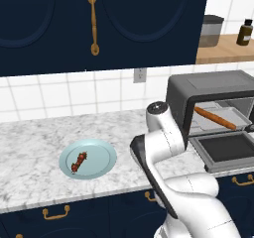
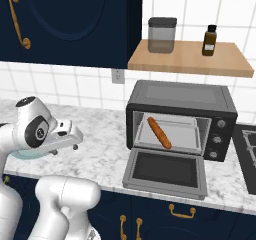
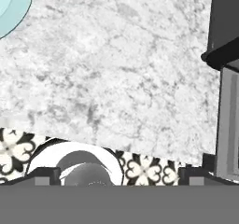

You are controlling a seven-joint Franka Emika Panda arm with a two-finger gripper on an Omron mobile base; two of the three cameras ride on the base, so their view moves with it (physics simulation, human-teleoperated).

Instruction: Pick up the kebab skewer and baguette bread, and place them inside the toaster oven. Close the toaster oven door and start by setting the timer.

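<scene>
Baguette bread (image 2: 159,132) lies slantwise on the tray inside the toaster oven (image 2: 181,100), one end toward 11 o'clock and the other toward 5 o'clock in the right base view; the left base view shows the same loaf (image 1: 214,118) in the open cavity. Toaster oven door (image 2: 165,172) is dropped flat onto the marble counter (image 2: 100,149), pointing toward the camera. Kebab skewer (image 1: 79,162) rests on the pale blue plate (image 1: 101,168), well apart from the oven, at about 9 o'clock from it in the left base view. The gripper (image 3: 114,178) looks down on bare counter between plate and oven, its two fingertips (image 3: 44,177) spread wide with nothing between them. In the hand view the plate's rim sits at 11 o'clock and the oven's corner at 2 o'clock. Above the oven, a wooden shelf (image 2: 190,59) carries a grey canister (image 2: 161,34) and a brown bottle (image 2: 210,40)
</scene>
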